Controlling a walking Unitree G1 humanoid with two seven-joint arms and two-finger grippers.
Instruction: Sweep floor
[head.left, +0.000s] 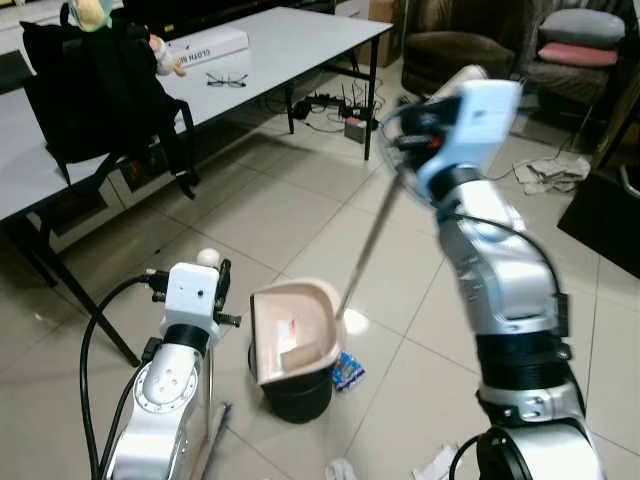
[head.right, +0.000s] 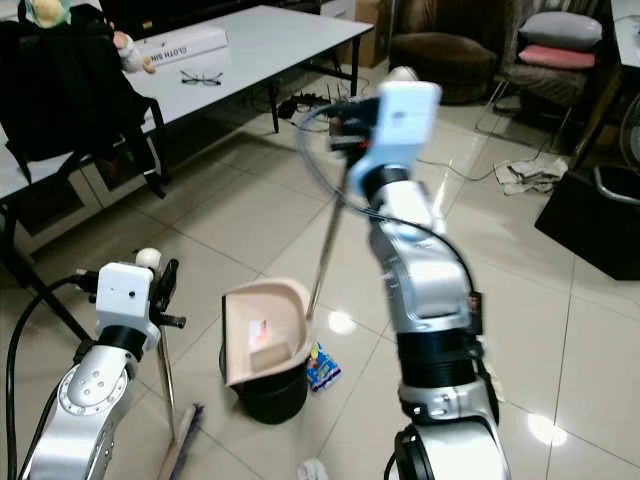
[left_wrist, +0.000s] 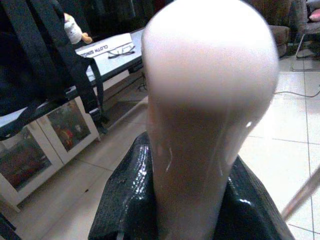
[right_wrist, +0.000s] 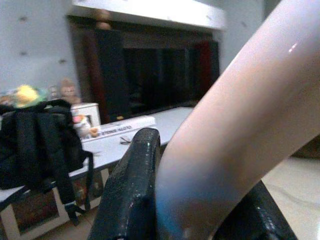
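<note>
Left gripper (left_wrist: 200, 200) clamped on the rounded pink top of the broom handle (left_wrist: 210, 100), black fingers (left_wrist: 125, 200) pressed to both sides of it. In the head views that arm sits low on the robot's left, handle knob (head.left: 208, 258) poking up above the wrist, thin shaft running down to the broom head (head.right: 180, 445) on the tiled floor (head.left: 300, 200).

Right gripper (right_wrist: 195, 200) clenched on the pale curved grip of the dustpan handle (right_wrist: 235, 110), one black finger (right_wrist: 130, 185) visible flat against it. Right arm is raised high and bent; the metal dustpan pole (head.left: 365, 240) slants down from the wrist to the dustpan (head.left: 292, 330).

Dustpan is pinkish-beige, tipped over the mouth of a small black bin (head.left: 298, 395), resting on its rim, some scraps of litter inside the pan. Blue wrapper (head.left: 347, 372) lies on the floor just beside the bin. White crumpled scraps (head.left: 435, 462) on the tiles near the robot's base.

Further out: long white table (head.left: 300, 40) with eyeglasses (head.left: 226, 80) and a white box (head.left: 205, 45) on it, black backpack (head.left: 90, 90) hanging at the table's edge. Power strip and cables (head.left: 330, 105) under the table, armchairs (head.left: 450, 50) behind.
</note>
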